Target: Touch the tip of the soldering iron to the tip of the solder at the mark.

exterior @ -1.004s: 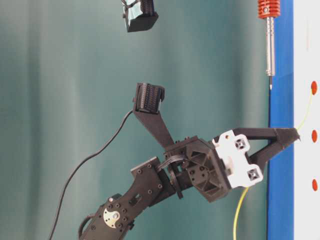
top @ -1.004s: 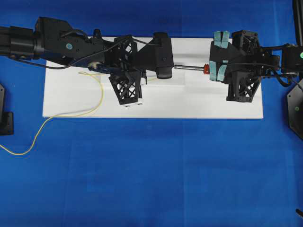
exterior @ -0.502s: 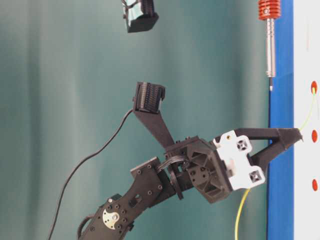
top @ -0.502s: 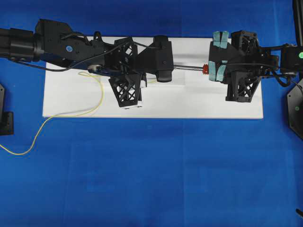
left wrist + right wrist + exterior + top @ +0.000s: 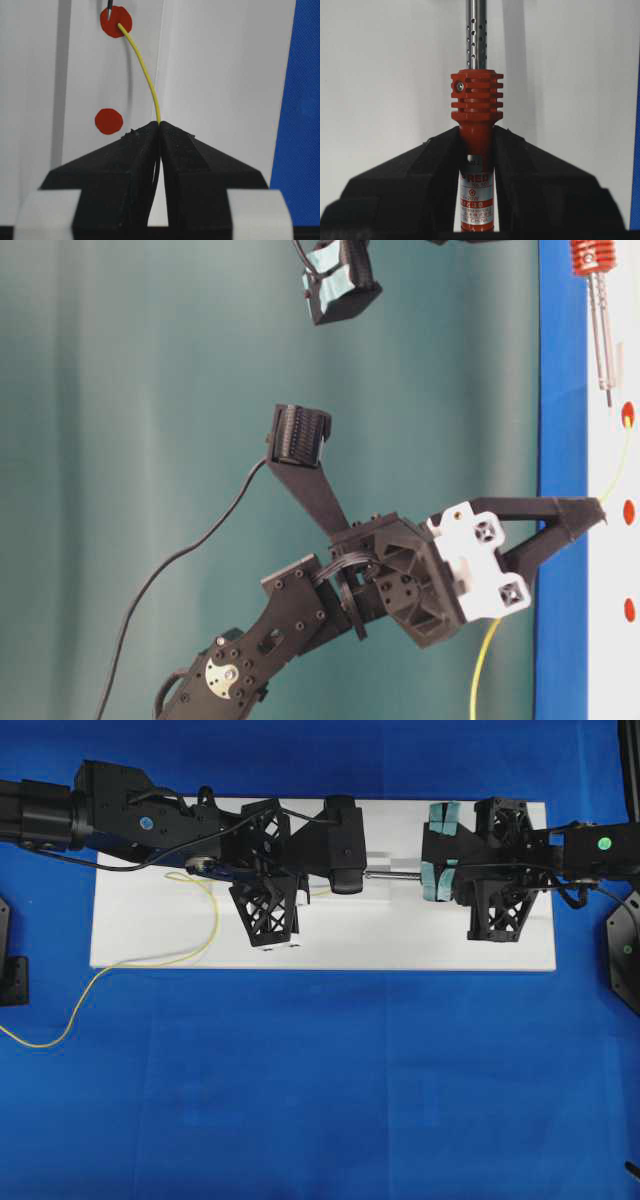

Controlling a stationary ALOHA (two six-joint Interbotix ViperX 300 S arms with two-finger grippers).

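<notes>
The soldering iron (image 5: 476,125), a slim pen-like tool with a glossy red plastic handle, a ribbed red collar and a thin perforated silver metal shaft, sits clamped between the matte black, wedge-shaped fingers of the right gripper (image 5: 476,150), which close tight on the handle just behind the collar. In the overhead view the iron's long axis lies level along the flat white board (image 5: 150,935), the shaft running from the right gripper (image 5: 432,880) toward the left arm's side, with the dark pointed tip hidden there under that arm's camera housing. The left gripper (image 5: 159,125), two black rubbery fingers meeting at a point, is pinched shut on the solder (image 5: 145,75), a long thin yellow wire (far finer than the iron's shaft). From the fingertips the wire rises in a gentle curve and ends on the mark (image 5: 116,21), a small flat round red dot on a white strip, with a second red dot (image 5: 108,121) beside the gripper's tip. The iron's dark tip comes down onto the same mark, just beside the wire's end; whether the two actually touch cannot be told. In the table-level view the shaft (image 5: 600,330) points at that end dot. Behind the left gripper the wire trails in a loose loop across the board and out onto the blue cloth (image 5: 320,1080).
</notes>
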